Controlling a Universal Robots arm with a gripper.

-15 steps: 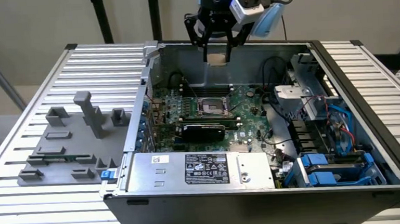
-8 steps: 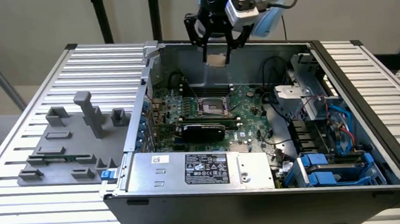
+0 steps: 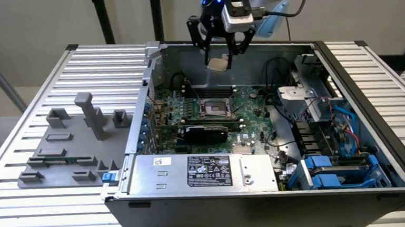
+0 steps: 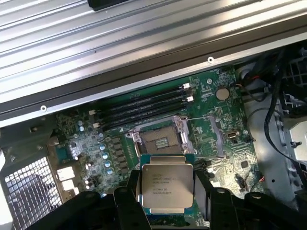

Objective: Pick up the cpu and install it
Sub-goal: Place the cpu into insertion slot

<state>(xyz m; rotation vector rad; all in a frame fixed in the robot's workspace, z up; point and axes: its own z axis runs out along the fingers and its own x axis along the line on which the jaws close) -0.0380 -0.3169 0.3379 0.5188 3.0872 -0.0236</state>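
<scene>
Power-supply box (image 3: pixel 202 171) sits closest to you in the exterior view, at the near wall of the case (image 3: pixel 264 207). Case lies on its side on the slatted tabletop (image 3: pixel 100 61), so the motherboard (image 3: pixel 256 123) faces up, which I'd read as being for top-down access. Pincer (image 3: pixel 222 57) hangs over the far side of the case, well above the board. You can see the cpu (image 3: pixel 218 64) as a small pale square clamped between its tips, airborne, not seated. Socket (image 3: pixel 215 108) is below it, nearer you, and well apart from it.

Wrist view: fingers (image 4: pixel 132 191) are closest, wide-set and closed on two opposite edges of the cpu (image 4: pixel 166 186). The edge grip probably keeps the lid and underside untouched. Pincer (image 4: pixel 166 191) carries it flat with the metal lid facing the camera, so I'd judge the contact side faces the board. Chip is near-square, so there's no real long axis. Its printed lines run finger to finger, and its edges look slightly turned from those of the socket (image 4: pixel 160 139). Socket looks uncovered, with its contact field exposed, just beyond the chip in this view.
</scene>
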